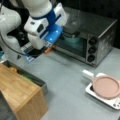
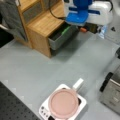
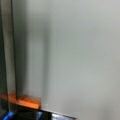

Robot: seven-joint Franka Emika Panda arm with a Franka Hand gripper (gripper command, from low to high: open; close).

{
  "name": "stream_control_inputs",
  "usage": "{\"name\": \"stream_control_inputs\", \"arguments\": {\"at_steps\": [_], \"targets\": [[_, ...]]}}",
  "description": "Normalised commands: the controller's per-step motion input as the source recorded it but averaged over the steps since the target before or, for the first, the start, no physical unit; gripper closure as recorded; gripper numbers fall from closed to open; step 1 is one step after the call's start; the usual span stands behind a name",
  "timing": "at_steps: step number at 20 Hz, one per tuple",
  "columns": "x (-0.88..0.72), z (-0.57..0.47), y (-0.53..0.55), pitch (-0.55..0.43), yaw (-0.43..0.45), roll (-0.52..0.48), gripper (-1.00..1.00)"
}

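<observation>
In both front views my gripper [image 1: 47,50] [image 2: 83,29], white and blue, hangs high over the grey table. It is at the left end of the toaster oven [image 1: 100,32], right by the dark, closed oven door [image 1: 37,53]. A teal bowl [image 1: 72,38] sits inside the oven behind the glass. The wrist view looks down on bare grey table, with a small orange object [image 3: 27,102] at the bottom left and a dark edge along the left side. I see nothing between the fingers.
A wooden cabinet [image 1: 20,87] [image 2: 45,22] has an open drawer [image 1: 37,80] [image 2: 60,37] holding green and yellow items. A pink pan [image 1: 106,87] [image 2: 63,103] rests on a white hot plate [image 1: 113,103] [image 2: 45,110]. The oven's corner [image 2: 112,92] stands nearby.
</observation>
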Motion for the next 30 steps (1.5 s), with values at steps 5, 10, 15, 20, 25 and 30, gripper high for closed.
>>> {"name": "stream_control_inputs", "arguments": {"at_steps": [5,10,15,20,25,30], "targets": [[-0.40,-0.14,0.55,-0.082,0.019,0.089,-1.00],[-0.49,-0.10,0.72,-0.113,-0.072,0.019,-1.00],[-0.43,-0.11,0.50,-0.140,-0.142,-0.003,-1.00],[-0.31,-0.12,0.23,-0.147,-0.145,0.091,-1.00],[-0.30,-0.10,0.17,-0.117,-0.138,0.192,-1.00],[-0.33,-0.06,0.37,-0.088,-0.129,0.277,-1.00]]}}
